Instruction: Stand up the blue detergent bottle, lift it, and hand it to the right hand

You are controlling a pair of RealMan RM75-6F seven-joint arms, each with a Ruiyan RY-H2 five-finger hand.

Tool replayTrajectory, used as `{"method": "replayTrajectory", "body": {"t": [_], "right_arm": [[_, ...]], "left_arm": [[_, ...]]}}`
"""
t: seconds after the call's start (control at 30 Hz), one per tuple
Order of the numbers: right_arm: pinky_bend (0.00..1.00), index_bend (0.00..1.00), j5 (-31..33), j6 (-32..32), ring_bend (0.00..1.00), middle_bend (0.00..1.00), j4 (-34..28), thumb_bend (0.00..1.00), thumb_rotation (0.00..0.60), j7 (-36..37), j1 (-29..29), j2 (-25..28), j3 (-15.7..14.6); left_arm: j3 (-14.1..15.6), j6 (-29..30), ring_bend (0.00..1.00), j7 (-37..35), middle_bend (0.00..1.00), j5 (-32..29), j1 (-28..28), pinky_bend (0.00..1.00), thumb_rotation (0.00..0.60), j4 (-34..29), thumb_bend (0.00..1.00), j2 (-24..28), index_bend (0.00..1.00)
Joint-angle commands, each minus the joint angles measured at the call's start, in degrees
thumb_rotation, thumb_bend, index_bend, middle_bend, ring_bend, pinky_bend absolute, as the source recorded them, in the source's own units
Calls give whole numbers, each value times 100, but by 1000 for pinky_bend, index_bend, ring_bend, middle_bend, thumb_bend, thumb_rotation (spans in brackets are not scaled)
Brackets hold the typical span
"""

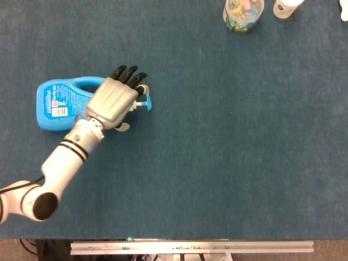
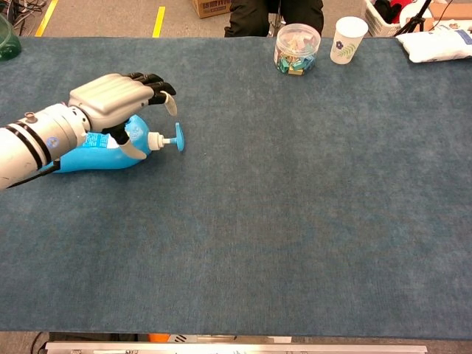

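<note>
The blue detergent bottle lies on its side at the left of the table, its white neck and blue pump head pointing right. My left hand hovers over the bottle's neck end, fingers spread and extended past the handle, thumb hanging down beside the neck. It holds nothing that I can see. The hand and forearm hide much of the bottle in the chest view. My right hand is not in either view.
A clear jar of coloured clips and a white paper cup stand at the table's far edge. A white bag lies at the far right corner. Blue-green carpet-like cloth covers the table.
</note>
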Motion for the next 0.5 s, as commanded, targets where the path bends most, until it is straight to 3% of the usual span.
{"method": "replayTrajectory", "body": {"t": [0.03,0.27,0.5], "right_arm": [[205,220,-8,-1,192,305,31,5,600,38,-6,-5,-12],[205,220,-13,43,192,305,119,5,600,148,-61,11,-49],[205,220,-9,80,192,305,195,5,600,247,-109,20,-75]], "left_arm": [[28,164,30,442,106,-434,-221,94,600,188,91,-386,264],[21,326,23,904,106,-1031,-478,93,600,573,91,-866,260],[34,428,15,1190,105,-1628,-632,94,600,757,91,-1008,249]]}}
